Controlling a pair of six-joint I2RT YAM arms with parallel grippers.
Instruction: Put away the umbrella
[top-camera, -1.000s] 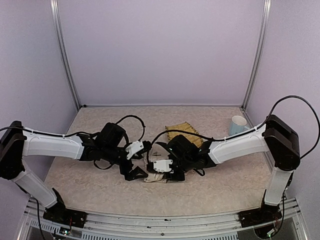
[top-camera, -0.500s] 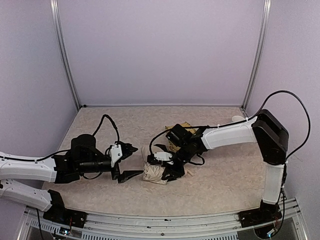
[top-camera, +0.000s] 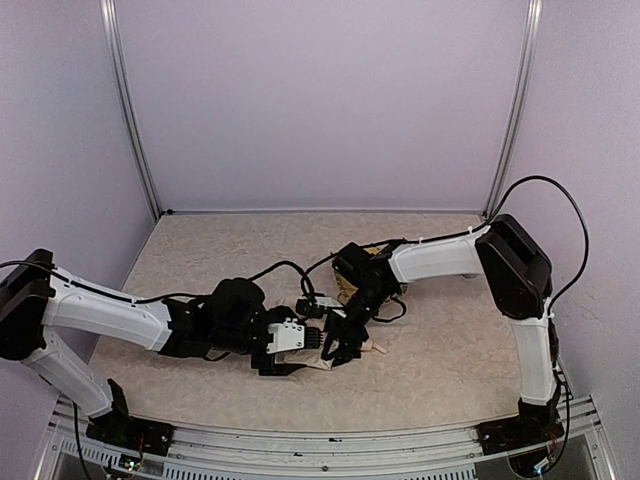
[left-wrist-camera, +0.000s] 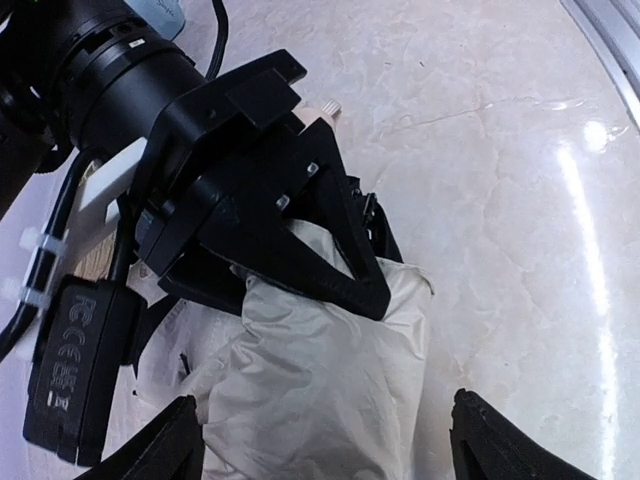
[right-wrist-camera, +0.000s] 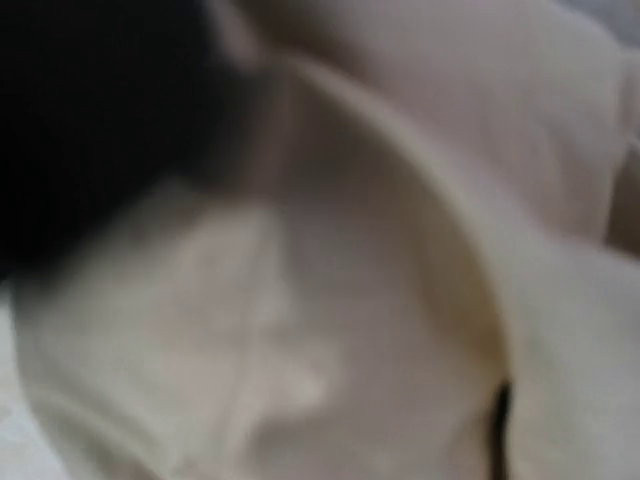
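The umbrella (left-wrist-camera: 320, 380) lies folded on the table as a crumpled cream-beige bundle. In the top view only a sliver of it (top-camera: 318, 362) shows between the two grippers, with its tan handle end (top-camera: 376, 348) poking out to the right. My left gripper (left-wrist-camera: 335, 440) is open, one fingertip (left-wrist-camera: 170, 440) on each side of the fabric. My right gripper (left-wrist-camera: 300, 240) comes in from the far side, its black fingers pinched on the bundle's upper end. From above, the left gripper (top-camera: 288, 350) and right gripper (top-camera: 335, 343) meet over the bundle. Blurred cream fabric (right-wrist-camera: 330, 300) fills the right wrist view.
A woven straw-yellow basket tray (top-camera: 345, 292) sits just behind the grippers, mostly covered by the right arm and its cables. The metal rail (left-wrist-camera: 612, 50) of the table's near edge runs close by. Lilac walls enclose the back and both sides.
My left arm has swung back in from the left and set its open jaws astride the umbrella, narrowing a little. The right arm has shifted its elbow back while keeping its hold.
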